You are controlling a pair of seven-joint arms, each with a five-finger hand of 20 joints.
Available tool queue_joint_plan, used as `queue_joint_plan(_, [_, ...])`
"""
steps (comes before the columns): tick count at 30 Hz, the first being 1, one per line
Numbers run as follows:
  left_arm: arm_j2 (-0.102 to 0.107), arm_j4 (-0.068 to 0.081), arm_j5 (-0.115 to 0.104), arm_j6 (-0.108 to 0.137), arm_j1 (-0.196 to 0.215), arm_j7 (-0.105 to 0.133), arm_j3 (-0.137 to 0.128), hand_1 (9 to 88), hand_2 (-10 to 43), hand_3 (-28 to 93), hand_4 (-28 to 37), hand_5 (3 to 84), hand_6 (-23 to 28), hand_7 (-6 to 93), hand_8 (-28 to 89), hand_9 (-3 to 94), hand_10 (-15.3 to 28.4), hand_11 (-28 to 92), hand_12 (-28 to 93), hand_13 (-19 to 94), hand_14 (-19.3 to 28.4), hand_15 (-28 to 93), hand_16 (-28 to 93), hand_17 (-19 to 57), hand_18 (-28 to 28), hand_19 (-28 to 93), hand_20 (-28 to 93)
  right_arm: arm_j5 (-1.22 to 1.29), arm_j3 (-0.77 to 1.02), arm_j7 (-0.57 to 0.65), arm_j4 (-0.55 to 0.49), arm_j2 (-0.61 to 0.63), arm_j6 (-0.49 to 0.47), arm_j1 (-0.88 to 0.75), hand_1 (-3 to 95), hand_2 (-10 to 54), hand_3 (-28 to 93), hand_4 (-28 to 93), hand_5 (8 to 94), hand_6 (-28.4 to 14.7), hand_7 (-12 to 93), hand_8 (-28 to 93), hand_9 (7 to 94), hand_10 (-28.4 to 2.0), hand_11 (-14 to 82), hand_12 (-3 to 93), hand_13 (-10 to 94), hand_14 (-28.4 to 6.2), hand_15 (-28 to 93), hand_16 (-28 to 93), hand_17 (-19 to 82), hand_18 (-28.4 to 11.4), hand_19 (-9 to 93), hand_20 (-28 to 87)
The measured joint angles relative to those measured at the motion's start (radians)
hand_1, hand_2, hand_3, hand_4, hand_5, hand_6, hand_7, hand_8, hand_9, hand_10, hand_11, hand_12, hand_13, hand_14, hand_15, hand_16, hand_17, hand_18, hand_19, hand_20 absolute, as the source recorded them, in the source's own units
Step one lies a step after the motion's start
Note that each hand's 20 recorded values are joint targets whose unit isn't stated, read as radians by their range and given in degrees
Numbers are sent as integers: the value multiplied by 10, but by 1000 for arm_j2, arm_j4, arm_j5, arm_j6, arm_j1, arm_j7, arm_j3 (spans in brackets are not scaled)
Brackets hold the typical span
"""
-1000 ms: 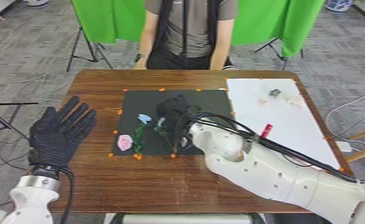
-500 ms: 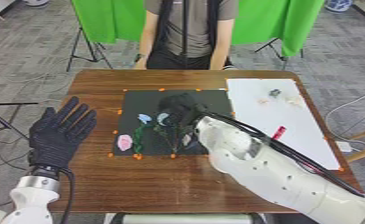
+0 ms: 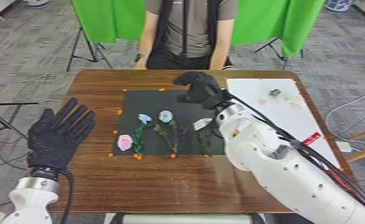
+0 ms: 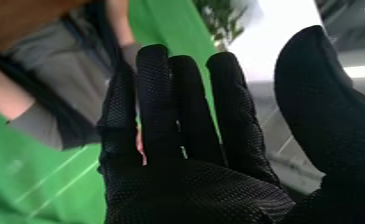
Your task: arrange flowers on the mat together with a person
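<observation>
Hand (image 3: 196, 86), right, black-gloved: empty, above the far edge of the dark mat (image 3: 143, 104)

Item: fingers straight, thumb well apart from them, nothing gripped. Chief hazard: a careless return. Should I come back low, splayed fingers could hook a bloom.

Item: my forearm (image 3: 249, 145), slanting across the mat's right part. A green sprig lies just beside it, its stem running close to the arm. Likeliest fault: an elbow dropped or swung inward, dragging that sprig askew. Remedy: lift first, then withdraw to the right.

Item: black cables (image 3: 260, 116), slung along the arm. A slack loop could catch a petal while the hand itself passes clear.

Item: pale, round-headed flower (image 3: 166, 116), mid-mat, thin branching stems below. Light goods; a brush of the glove might turn them.

Item: blue flower (image 3: 145, 118) and pink flower (image 3: 125, 142), left part of mat, green stem between. Nearer my left hand (image 3: 58, 135), which lies open beyond the mat's left side; at risk only if that arm moves inward.

Item: white sheet (image 3: 285, 117), right of the mat, bearing a small dark sprig (image 3: 274, 93). Under a low arm, both could shift.
</observation>
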Motion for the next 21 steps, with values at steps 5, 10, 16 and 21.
queue_joint_plan(5, [-3, 0, -1, 0, 3, 4, -5, 238, 145, 742, -283, 412, 77, 93, -81, 349, 145, 158, 84, 262, 148, 264, -60, -65, 138, 315, 110, 36, 129, -3, -93, 51, 34, -100, 310, 17, 774, -249, 439, -22, 200, -124, 438, -140, 134, 204, 327, -135, 412, 213, 102, -178, 550, 265])
queue_joint_plan(10, [-6, 0, -1, 0, 4, 11, -9, 239, 145, 740, -283, 418, 73, 94, -83, 359, 137, 158, 81, 268, 142, 253, -65, -64, 138, 314, 110, 259, 344, -80, -170, 92, 16, -246, 273, 68, 753, -231, 421, -37, 158, -104, 408, -137, 100, 188, 303, -148, 289, 206, 88, -177, 479, 179])
queue_joint_plan(16, [-6, 0, -2, 2, 7, 19, -17, 240, 146, 739, -283, 421, 72, 95, -84, 365, 136, 158, 78, 272, 137, 248, -64, -62, 138, 315, 111, 562, 588, -193, -208, 111, 15, -428, 244, 90, 743, -222, 413, -42, 129, -91, 395, -141, 70, 176, 298, -155, 224, 213, 84, -178, 449, 142])
queue_joint_plan(21, [-7, -3, -9, 7, 13, 30, -24, 241, 147, 739, -283, 424, 72, 93, -84, 366, 137, 157, 76, 274, 137, 246, -65, -62, 139, 316, 111, 573, 733, -127, -276, 108, 26, -568, 237, 93, 738, -218, 405, -42, 118, -83, 389, -140, 54, 171, 297, -153, 186, 217, 82, -177, 434, 128])
